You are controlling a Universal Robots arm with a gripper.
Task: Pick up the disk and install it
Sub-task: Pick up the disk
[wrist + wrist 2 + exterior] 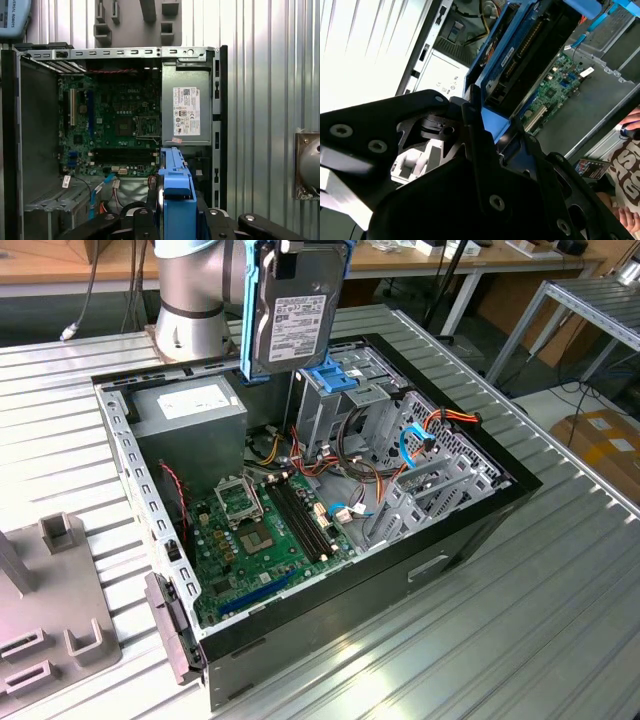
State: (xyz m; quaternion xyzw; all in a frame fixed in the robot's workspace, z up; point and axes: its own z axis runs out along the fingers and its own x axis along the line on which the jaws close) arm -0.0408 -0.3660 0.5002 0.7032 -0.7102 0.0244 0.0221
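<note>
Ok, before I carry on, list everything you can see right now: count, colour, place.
disk: one, silver with white label and blue carrier frame, held upright above the open case
computer case: one, black, lying open on the table
motherboard: one, green, on the case floor
power supply: one, grey with white label, in the case corner nearest the arm
drive cage: one, bare metal with blue latch, inside the case below the disk
cables: several, blue, red and orange, beside the cage
table: one, ribbed silver metal
fixture: one, grey, exterior view's left
person: one, printed white top, past the case
arm: one, silver-grey
gripper: one, black, shut on the disk's frame
</note>
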